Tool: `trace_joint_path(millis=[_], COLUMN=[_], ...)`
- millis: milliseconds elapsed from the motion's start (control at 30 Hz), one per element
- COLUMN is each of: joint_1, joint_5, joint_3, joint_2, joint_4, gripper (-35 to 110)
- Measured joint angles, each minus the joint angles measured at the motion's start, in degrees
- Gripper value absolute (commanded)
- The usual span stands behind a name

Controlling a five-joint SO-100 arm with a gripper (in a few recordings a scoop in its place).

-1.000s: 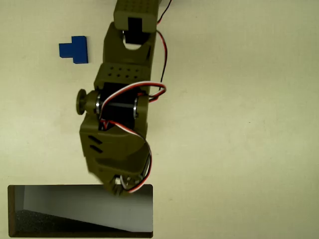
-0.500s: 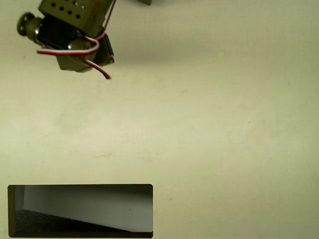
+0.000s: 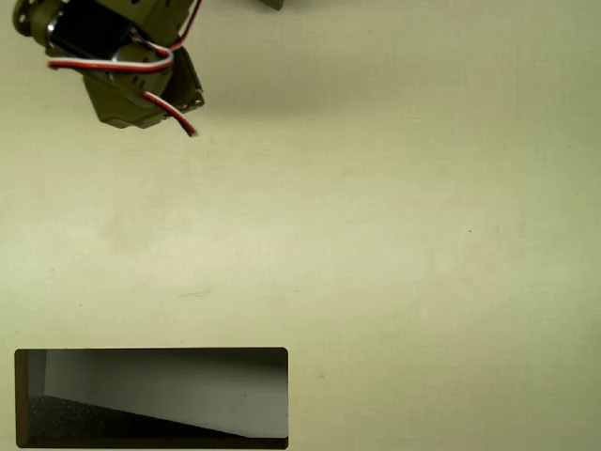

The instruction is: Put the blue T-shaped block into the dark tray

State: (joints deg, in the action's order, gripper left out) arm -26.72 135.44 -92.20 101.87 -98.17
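Note:
The dark tray (image 3: 150,351) lies at the bottom left of the overhead view, with a black rim, a pale grey slanted wall and a dark speckled floor. Nothing lies in it. My olive-green arm (image 3: 127,89) reaches in from the top left corner, with red and white wires looped over it. Its wrist end hangs over the table's upper left area, far from the tray. The gripper's fingers are hidden under the arm's body, so their state cannot be read. The blue T-shaped block is hidden.
The pale cream table top (image 3: 376,235) stretches bare across the middle and right. A small dark piece of the arm's base (image 3: 272,4) shows at the top edge.
The arm has swung from the middle, where its end hung at the tray's upper rim, up to the top left corner. It now covers the spot where the blue block lay.

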Motion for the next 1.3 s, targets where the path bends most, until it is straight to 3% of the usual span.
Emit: trace_joint_path(millis=[300,600,833,967,1300], joint_1=[-6.15,-23.91,-32.26,-34.8,-27.86], joint_5=[9.4,39.11,41.75,41.66,41.66], joint_3=[-8.61,-28.39,-34.1,-38.67,-49.39], joint_2=[-1.05,-0.44,3.08,3.16,0.97], joint_4=[7.29,27.69,33.05,41.4,66.53], gripper=[0,0,0,0,0])
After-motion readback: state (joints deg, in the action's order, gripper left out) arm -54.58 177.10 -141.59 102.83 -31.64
